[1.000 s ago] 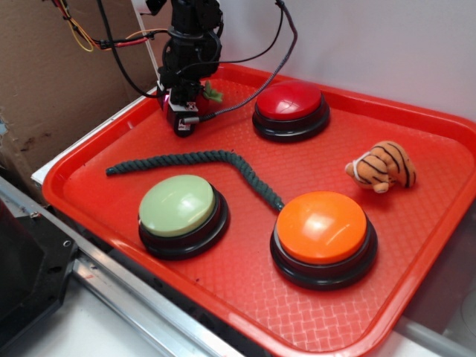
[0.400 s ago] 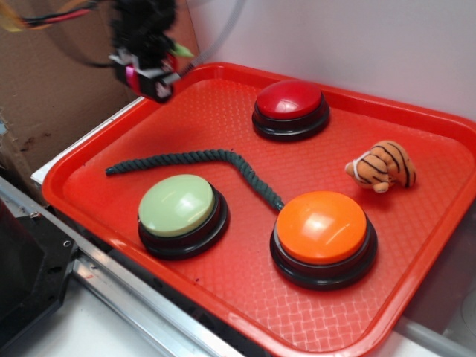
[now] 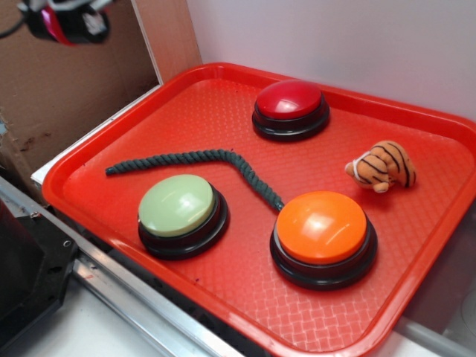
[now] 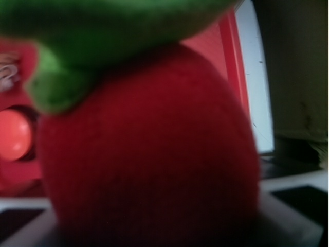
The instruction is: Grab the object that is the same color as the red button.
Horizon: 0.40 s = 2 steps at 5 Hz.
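Nearest our wrist camera the red plush strawberry (image 4: 149,154) fills the view, its green leaves (image 4: 103,46) on top — held close in our tool. In the exterior view, the orange button (image 3: 322,227) and pale green button (image 3: 177,205) sit on the tray's (image 3: 245,305) near side, a dark rope (image 3: 201,160) between them. Farther back lie the striped tiger (image 3: 383,166) and the red button (image 3: 290,100); our tool (image 3: 67,21) hangs at upper left — off the tray.

End effector (image 3: 68,21): only the lower part in exterior view, blurred. Black housing with a magenta-pink panel on its side, a pale strip along the top. Thin black cable trailing off left.
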{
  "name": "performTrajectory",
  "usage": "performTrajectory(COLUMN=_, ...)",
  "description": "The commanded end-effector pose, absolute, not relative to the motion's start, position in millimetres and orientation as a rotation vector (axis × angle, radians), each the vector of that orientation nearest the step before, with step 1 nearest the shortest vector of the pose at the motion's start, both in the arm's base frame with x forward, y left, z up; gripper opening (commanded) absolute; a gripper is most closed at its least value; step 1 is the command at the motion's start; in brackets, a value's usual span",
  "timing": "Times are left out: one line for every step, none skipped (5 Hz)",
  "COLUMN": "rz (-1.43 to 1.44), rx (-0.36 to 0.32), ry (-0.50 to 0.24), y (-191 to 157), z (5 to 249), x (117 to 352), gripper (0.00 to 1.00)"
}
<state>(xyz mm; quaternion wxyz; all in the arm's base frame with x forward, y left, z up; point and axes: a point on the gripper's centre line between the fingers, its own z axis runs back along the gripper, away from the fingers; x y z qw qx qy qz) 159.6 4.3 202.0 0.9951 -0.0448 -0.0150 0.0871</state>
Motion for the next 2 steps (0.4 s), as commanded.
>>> performTrajectory(rz=0.184, rx=-0.071, ry=-0.096, y=-4.9, z=280.0, x=136.7, gripper=0.00)
performTrajectory(rz=0.192, rx=-0.040, ry=-0.082, y=-2.2, z=275.7, x=137.3, gripper=0.00)
